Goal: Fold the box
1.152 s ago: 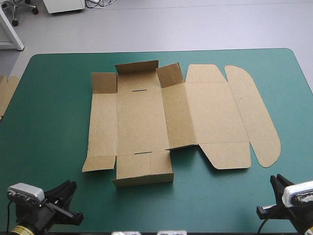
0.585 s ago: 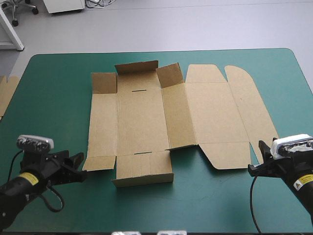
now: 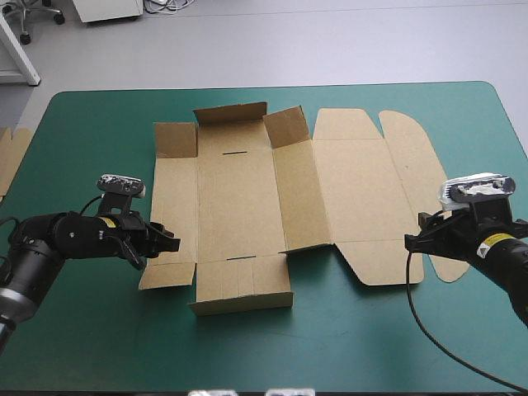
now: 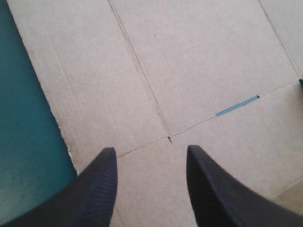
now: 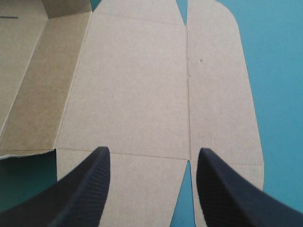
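The brown box (image 3: 247, 198) lies opened out on the teal-green cover (image 3: 91, 330), stretching between the two grippers, with more of its board ahead of the left one than of the right. Only its far wall (image 3: 231, 114) and the two corner flaps beside that wall stand up; the long side panels, the lid panel (image 3: 363, 190) and the rounded tuck flap (image 3: 429, 198) lie flat.

The left gripper (image 3: 165, 239) hangs at the box's left side panel with its fingers apart. From its wrist, the meeting of two creases lies between the fingertips (image 4: 150, 149), and a narrow slot (image 4: 236, 105) sits ahead and to one side. The right gripper (image 3: 410, 242) is spread too and holds nothing. The lid panel lies ahead between its fingers (image 5: 152, 150), and the tuck flap lies beyond the crease off its outer finger.

I'd say this is the approach — the folding itself is barely begun. The next move, as I judge it, calls for a finger slid under a flat panel's free edge to hinge it up along its crease, without dragging the whole sheet. A strip of spare board (image 3: 10, 157) lies well off behind the left arm.
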